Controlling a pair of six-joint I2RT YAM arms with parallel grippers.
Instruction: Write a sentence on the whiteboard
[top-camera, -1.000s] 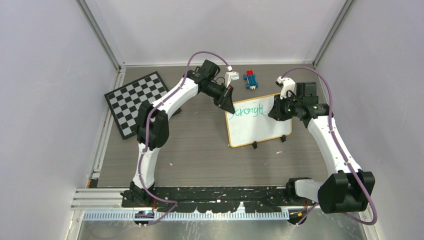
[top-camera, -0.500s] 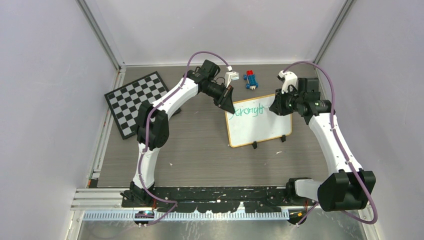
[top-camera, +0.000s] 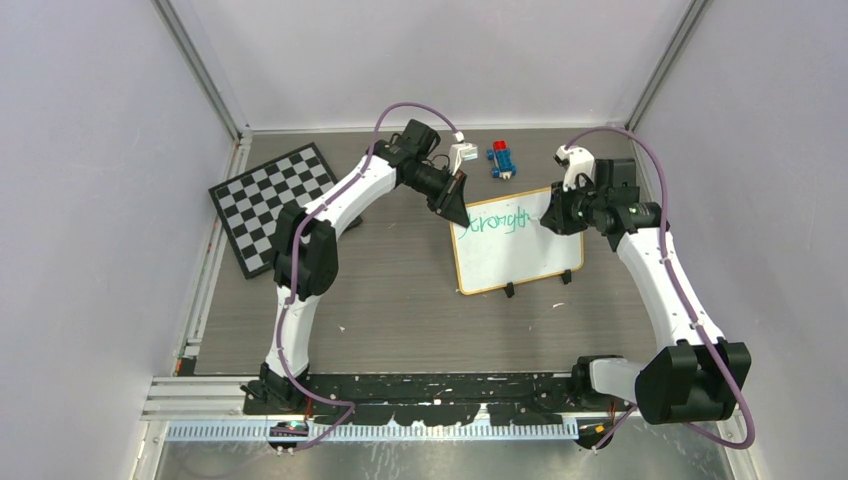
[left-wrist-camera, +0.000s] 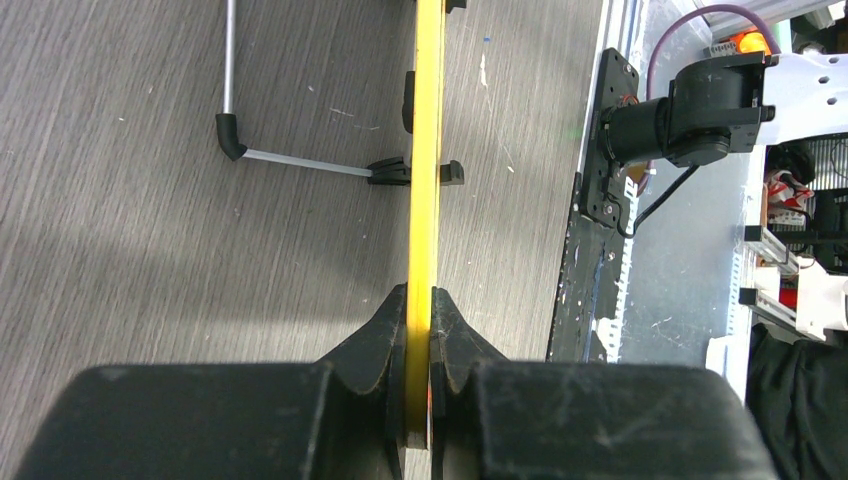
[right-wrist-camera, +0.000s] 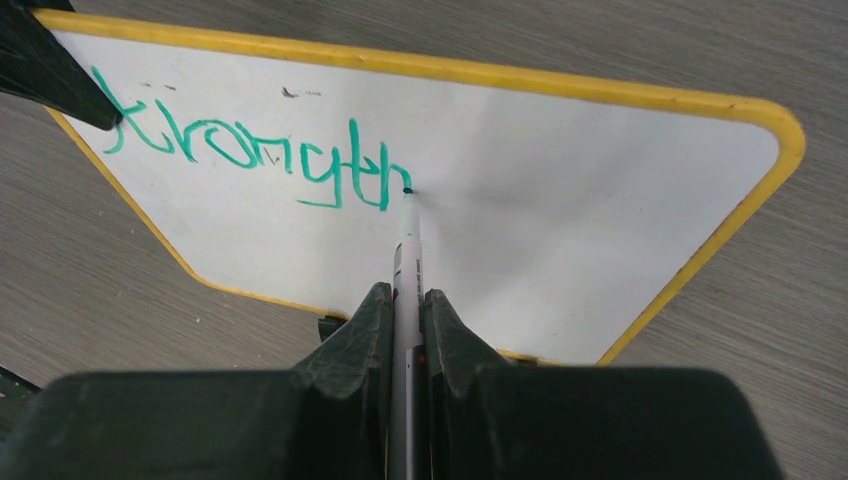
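Note:
The whiteboard (top-camera: 515, 255) has a yellow-tan frame and stands tilted on black clip feet at mid-table. Green handwriting (right-wrist-camera: 250, 150), the sentence, runs along its top as one word reading roughly "Strongth". My left gripper (top-camera: 455, 208) is shut on the board's top-left frame edge (left-wrist-camera: 425, 180); in the left wrist view that gripper (left-wrist-camera: 420, 300) pinches the thin yellow edge. My right gripper (right-wrist-camera: 405, 295) is shut on a white marker (right-wrist-camera: 405, 250), whose tip touches the board just right of the last letter. From above, the right gripper (top-camera: 556, 213) sits at the board's upper right.
A black-and-white checkerboard (top-camera: 272, 203) lies at the back left. A blue and red toy (top-camera: 502, 160) and a small white object (top-camera: 462, 155) sit behind the board. A thin wire stand (left-wrist-camera: 300, 163) props the board from behind.
The right wrist has shifted a little right and toward the back along the top line, and the green word has gained strokes at its end. The left arm has not moved.

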